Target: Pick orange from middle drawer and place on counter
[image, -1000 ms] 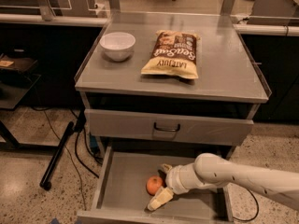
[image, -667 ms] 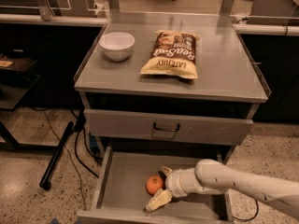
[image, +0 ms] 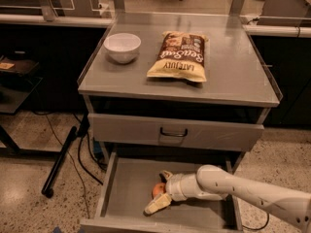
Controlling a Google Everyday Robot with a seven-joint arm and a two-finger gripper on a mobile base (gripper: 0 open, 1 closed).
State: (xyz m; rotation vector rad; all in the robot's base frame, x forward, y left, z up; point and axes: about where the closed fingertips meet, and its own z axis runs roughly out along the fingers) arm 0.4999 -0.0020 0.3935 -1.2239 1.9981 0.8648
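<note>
The orange (image: pixel 157 189) lies on the floor of the open middle drawer (image: pixel 126 188), near its centre. My gripper (image: pixel 158 192) reaches into the drawer from the right, low over the floor. It is open, with one finger behind the orange and the other finger (image: pixel 155 204) in front of it, so the orange sits between them. The counter (image: pixel 233 76) is the grey top of the cabinet above.
A white bowl (image: pixel 122 46) stands on the counter at the back left and a chip bag (image: pixel 181 56) lies in its middle. The upper drawer (image: pixel 175 132) is closed. A dark pole (image: pixel 60 159) and cables lie on the floor to the left.
The arm has edged slightly left, bringing the gripper a little closer around the orange. The orange has not moved.
</note>
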